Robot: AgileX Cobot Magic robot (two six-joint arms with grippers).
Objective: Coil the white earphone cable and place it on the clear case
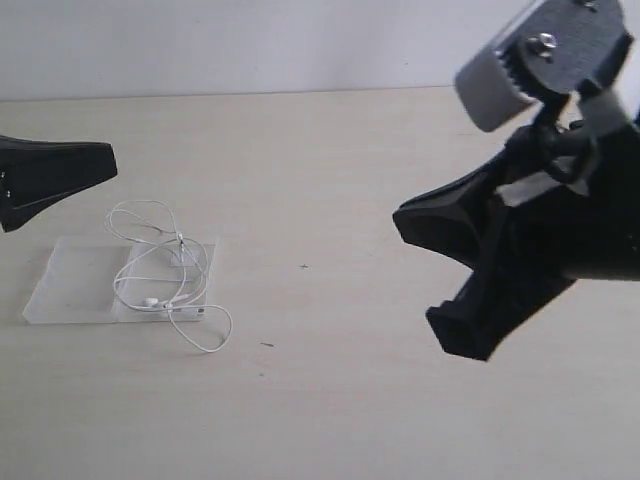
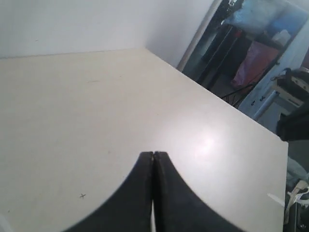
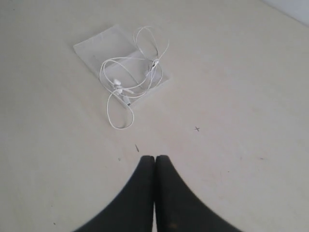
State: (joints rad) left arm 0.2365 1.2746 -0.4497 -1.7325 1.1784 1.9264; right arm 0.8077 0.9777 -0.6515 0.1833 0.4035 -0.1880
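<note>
Nearest the exterior camera, the right gripper (image 3: 154,158) hangs above the table (image 1: 350,400), its arm angled down and leftward, black jaws pressed together on nothing. Farther back on the left lies the clear case (image 1: 70,285), opened flat, with the white earphone cable (image 1: 152,301) loosely looped over its right half — one loop spills off the near edge onto the tabletop, another past the far edge. Just beyond, the left gripper (image 2: 153,154) points rightward above the surface — jaws likewise closed and empty.
</note>
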